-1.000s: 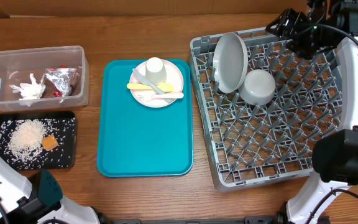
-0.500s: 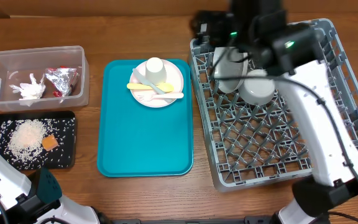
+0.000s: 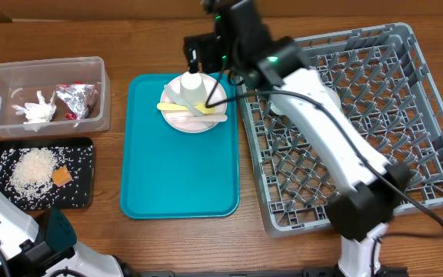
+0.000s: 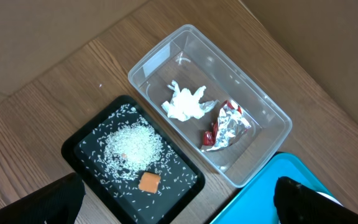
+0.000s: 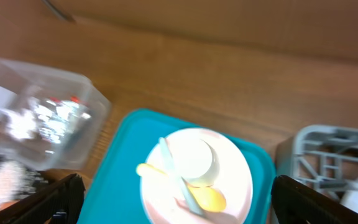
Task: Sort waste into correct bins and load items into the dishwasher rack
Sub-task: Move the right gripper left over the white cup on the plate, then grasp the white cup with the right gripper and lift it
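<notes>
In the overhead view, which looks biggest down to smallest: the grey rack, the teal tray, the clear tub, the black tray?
1. Large grey plastic lattice rack
2. Flat teal rectangular tray
3. Clear plastic rectangular tub and shallow black rectangular tray: footprints look alike, so I won't rank them.

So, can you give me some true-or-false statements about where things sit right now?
1. The white cup sits on the pinkish plate on the teal tray. True.
2. The napkin and foil wrapper are in the clear tub. True.
3. The rice is in the clear tub. False: it lies in the black tray.
4. The right gripper is clutching the cup. False: it is open above the plate, holding nothing.
5. The orange cube lies on the teal tray. False: it is in the black tray.
</notes>
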Motion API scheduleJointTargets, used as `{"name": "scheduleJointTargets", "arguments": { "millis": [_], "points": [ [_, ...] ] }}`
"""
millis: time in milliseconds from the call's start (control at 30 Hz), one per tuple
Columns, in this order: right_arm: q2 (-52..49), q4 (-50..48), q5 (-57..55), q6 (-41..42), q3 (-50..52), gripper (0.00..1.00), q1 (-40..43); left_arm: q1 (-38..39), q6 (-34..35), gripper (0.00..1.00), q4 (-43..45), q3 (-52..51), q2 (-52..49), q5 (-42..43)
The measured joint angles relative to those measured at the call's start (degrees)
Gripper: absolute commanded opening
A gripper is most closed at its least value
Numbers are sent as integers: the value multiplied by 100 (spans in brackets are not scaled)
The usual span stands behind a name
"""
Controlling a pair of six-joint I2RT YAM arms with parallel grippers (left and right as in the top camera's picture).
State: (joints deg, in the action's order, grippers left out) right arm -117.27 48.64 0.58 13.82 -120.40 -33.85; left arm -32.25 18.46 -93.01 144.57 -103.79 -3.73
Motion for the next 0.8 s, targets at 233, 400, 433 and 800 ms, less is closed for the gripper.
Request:
{"name": "scheduleJointTargets", "arguments": {
  "millis": [233,400,433,800],
  "points": [
    [-1086,-367,-302,-37,76,100,-269,0,-2,100,0,0,0,0],
    [-1460,-557,-680,-42,79,100,-525,0,0,100,0,0,0,0],
    [-1517,-601,-710,-39,79,100,-557,0,0,100,0,0,0,0],
    [-1882,-944,-1250,-33,79,100,-555,0,0,100,0,0,0,0]
  ]
}}
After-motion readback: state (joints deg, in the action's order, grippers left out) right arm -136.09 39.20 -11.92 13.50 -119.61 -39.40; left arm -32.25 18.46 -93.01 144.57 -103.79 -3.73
